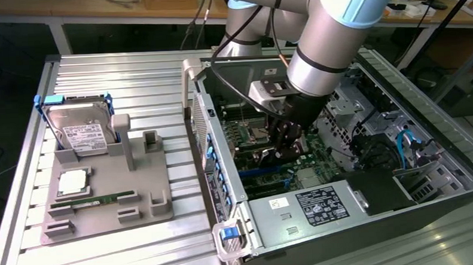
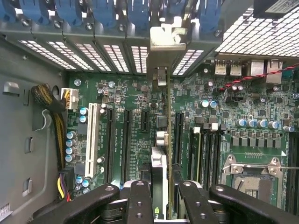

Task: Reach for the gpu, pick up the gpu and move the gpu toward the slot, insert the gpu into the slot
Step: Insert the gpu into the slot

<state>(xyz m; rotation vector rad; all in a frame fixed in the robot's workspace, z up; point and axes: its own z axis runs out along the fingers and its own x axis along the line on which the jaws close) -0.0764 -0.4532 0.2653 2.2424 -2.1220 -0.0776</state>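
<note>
GPU gripped edge-on between the black fingers of the gripper, jaws closed partway onto the thin card. Held upright over the green motherboard, metal end bracket up against the perforated rear panel of the case. Sits between two long black expansion connectors, with a white connector further off beside a row of blue-topped capacitors. Cannot tell whether the card's lower edge is touching a slot; the slot itself hidden under the card. Silver processor socket and black memory sockets off to the other side.

Seen from the exterior view: gripper deep inside the open computer case, arm reaching down from above. Power supply at the case's near end. On the exterior view's left, grey fixture tray on the ribbed table, carrying a silver hard drive, a processor and a green memory stick.
</note>
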